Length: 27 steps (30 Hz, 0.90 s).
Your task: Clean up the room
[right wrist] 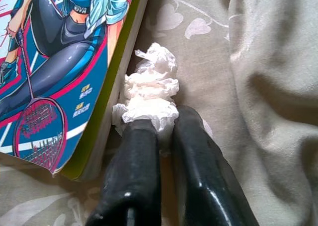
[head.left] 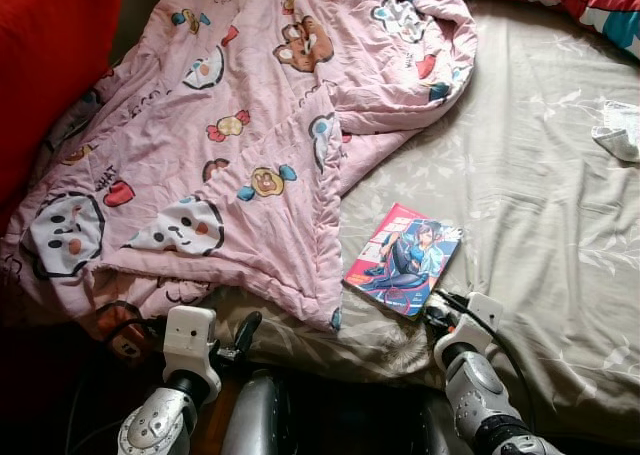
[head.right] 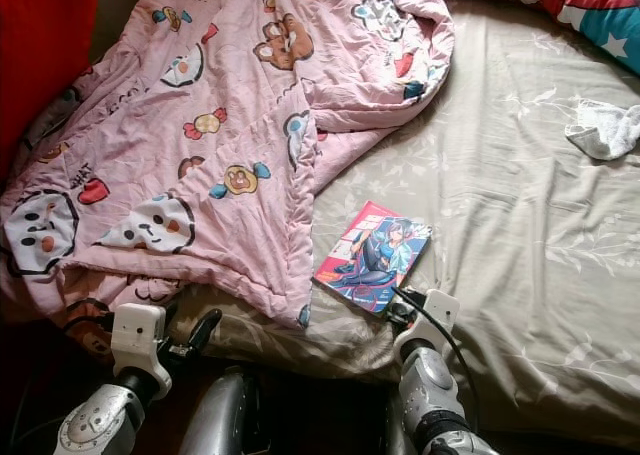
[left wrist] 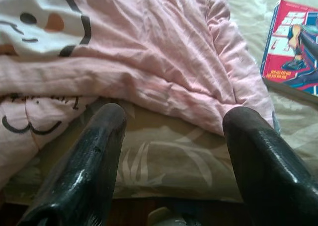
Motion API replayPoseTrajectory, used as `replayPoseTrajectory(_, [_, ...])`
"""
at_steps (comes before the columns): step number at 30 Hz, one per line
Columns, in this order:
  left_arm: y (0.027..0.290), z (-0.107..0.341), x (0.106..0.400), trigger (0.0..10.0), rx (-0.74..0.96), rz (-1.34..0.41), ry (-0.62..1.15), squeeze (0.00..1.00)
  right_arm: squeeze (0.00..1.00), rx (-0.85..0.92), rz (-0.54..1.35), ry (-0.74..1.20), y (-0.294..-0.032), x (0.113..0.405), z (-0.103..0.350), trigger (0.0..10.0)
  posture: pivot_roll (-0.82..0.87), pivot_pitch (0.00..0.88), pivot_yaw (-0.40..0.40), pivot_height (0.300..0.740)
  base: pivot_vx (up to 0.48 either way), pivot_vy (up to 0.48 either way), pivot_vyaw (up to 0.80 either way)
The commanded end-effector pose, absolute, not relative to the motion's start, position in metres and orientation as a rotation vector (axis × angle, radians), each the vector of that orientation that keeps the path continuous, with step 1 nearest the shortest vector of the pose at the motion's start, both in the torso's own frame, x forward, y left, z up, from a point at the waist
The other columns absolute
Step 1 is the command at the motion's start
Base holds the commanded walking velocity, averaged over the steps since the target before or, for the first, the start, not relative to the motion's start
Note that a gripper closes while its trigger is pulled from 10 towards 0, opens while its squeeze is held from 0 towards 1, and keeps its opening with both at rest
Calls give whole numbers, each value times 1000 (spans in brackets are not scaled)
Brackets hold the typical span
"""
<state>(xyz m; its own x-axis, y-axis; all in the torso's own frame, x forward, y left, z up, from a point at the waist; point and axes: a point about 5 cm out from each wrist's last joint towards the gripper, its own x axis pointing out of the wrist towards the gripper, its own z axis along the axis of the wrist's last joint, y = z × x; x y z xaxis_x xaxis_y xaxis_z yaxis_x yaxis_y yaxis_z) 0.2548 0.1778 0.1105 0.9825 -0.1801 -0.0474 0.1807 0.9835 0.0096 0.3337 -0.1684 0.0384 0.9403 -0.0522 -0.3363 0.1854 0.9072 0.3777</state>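
Note:
My right gripper (right wrist: 159, 120) is shut on a crumpled white tissue (right wrist: 151, 89) that lies on the beige bedsheet (head.left: 520, 205), right against the edge of a manga book (right wrist: 54, 62). In the eye view the book (head.left: 403, 259) lies flat near the bed's front edge, with the right gripper (head.left: 438, 313) at its near corner. My left gripper (left wrist: 171, 121) is open and holds nothing. It hovers at the bed's front edge just short of the rumpled pink cartoon quilt (head.left: 230, 125).
A white cloth (head.right: 605, 130) lies on the sheet at the far right. A red pillow (head.left: 50, 55) stands at the left and a patterned pillow (head.left: 600, 0) at the back right. The quilt covers the bed's left half.

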Motion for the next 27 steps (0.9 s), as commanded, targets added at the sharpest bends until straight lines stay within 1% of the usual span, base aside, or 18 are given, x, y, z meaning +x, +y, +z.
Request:
replayPoseTrajectory(1, [184, 101, 249, 10000, 19, -160, 80, 0, 0, 413, -130, 370, -168, 324, 26, 0, 92, 412, 98, 613, 0, 0, 0])
replayPoseTrajectory(9, [186, 92, 252, 10000, 20, -145, 96, 0, 0, 406, -139, 338, -173, 327, 31, 0, 81, 383, 94, 613, 0, 0, 0])
replayPoseTrajectory(18, [187, 79, 262, 10000, 18, -136, 115, 0, 0, 381, -130, 265, -176, 333, 42, 0, 57, 323, 78, 613, 0, 0, 0])
replayPoseTrajectory(23, [192, 64, 267, 10000, 3, -103, 150, 0, 0, 285, -97, 190, -177, 325, 41, 0, 30, 275, 63, 613, 0, 0, 0])
replayPoseTrajectory(27, [195, 49, 268, 10000, -23, -72, 192, 0, 0, 259, -113, 159, -182, 317, 38, 0, 2, 235, 50, 613, 0, 0, 0])
